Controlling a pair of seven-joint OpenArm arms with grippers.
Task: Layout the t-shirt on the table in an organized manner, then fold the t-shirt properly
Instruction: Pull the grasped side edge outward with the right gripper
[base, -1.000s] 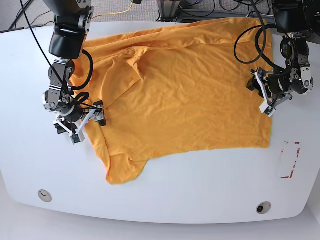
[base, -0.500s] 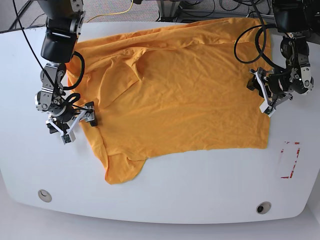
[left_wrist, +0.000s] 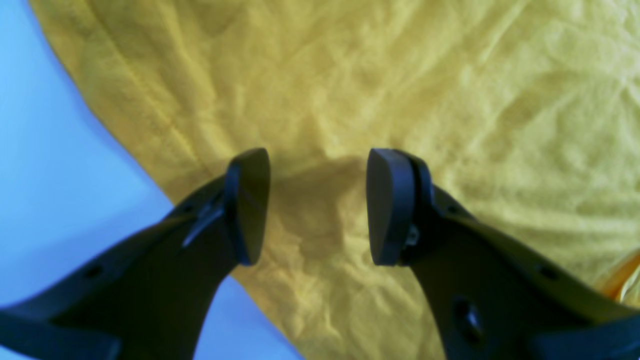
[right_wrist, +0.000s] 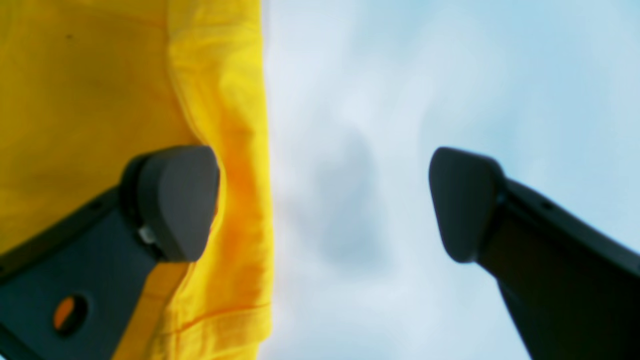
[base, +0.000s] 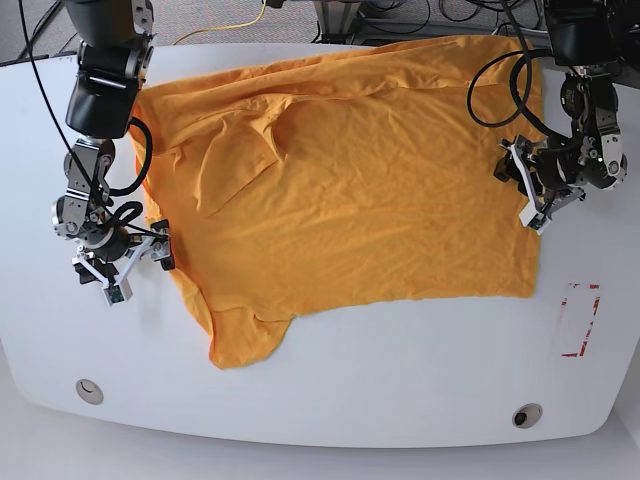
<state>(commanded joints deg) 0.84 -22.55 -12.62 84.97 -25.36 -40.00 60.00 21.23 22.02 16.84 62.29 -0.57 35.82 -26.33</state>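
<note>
The orange-yellow t-shirt (base: 370, 170) lies spread over the white table (base: 400, 380), wrinkled, with no script showing. One sleeve (base: 230, 165) is folded onto the body, and another (base: 245, 340) points toward the front edge. My right gripper (base: 138, 272) is open at the shirt's left edge. In the right wrist view, one finger (right_wrist: 175, 200) of the right gripper (right_wrist: 325, 205) is over the t-shirt (right_wrist: 100, 100) and the other over bare table (right_wrist: 400, 75). My left gripper (base: 521, 190) is open at the shirt's right edge. The left gripper (left_wrist: 317, 205) hovers over the t-shirt (left_wrist: 400, 75) with nothing pinched.
A red-marked rectangle (base: 580, 320) sits at the front right. Two grommet holes (base: 89, 390) (base: 527, 415) lie near the front edge. Cables, one of them yellow (base: 235, 22), run behind the table's far edge. Black arm cables loop over the shirt's right side (base: 495, 90).
My right arm has moved left, from over the shirt's left edge to just outside it. The shirt's left edge has shifted slightly left. The left arm has stayed put.
</note>
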